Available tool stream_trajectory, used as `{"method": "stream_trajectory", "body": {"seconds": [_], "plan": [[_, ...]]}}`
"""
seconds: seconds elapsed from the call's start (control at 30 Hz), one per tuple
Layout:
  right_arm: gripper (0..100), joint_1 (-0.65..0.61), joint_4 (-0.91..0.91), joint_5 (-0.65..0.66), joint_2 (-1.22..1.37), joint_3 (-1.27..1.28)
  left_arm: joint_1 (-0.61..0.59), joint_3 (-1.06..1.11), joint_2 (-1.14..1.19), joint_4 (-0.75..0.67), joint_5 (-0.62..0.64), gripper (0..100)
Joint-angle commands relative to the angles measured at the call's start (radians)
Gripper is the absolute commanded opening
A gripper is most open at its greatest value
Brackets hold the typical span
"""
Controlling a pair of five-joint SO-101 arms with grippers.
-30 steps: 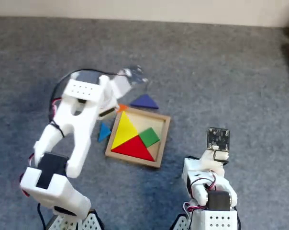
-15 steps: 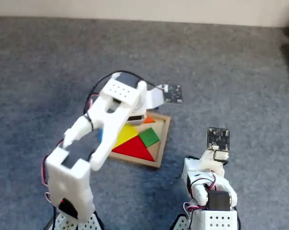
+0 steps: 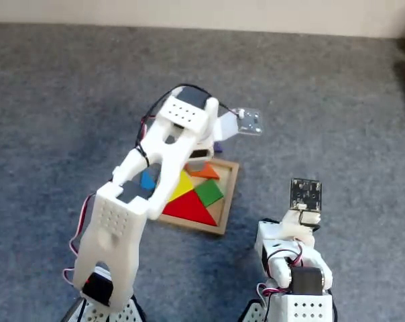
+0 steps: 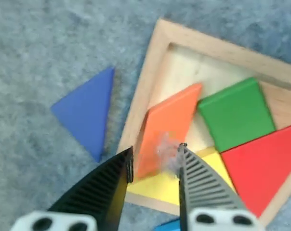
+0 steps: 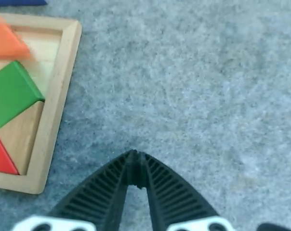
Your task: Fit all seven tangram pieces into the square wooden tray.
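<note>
The left gripper (image 4: 155, 153) is letting go of the orange wooden parallelogram (image 4: 167, 122), its jaws opening. The piece lies in the square wooden tray's (image 3: 231, 198) 12 o'clock gap beside the green square (image 4: 237, 113). The right gripper (image 5: 136, 166) is sitting closed and empty at the tray's 4 o'clock.

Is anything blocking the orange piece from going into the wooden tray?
Nothing visible does. The orange piece already lies in the tray, where bare wood shows beside it; the green piece and yellow piece border that gap.
</note>
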Motion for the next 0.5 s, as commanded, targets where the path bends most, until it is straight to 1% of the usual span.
{"method": "stream_trajectory", "body": {"seconds": [0.0,0.17,0.3,0.47], "plan": [[1.2,0.012,-0.025,0.015,-0.005,0.134,-0.039,-0.051,-0.010,0.009,-0.003,16],[1.2,0.012,-0.025,0.015,-0.005,0.134,-0.068,-0.051,-0.018,0.002,-0.005,16],[1.2,0.012,-0.025,0.015,-0.005,0.134,-0.059,-0.054,-0.025,0.009,0.003,15],[1.2,0.012,-0.025,0.015,-0.005,0.134,-0.018,-0.085,-0.074,0.006,0.169,16]]}}
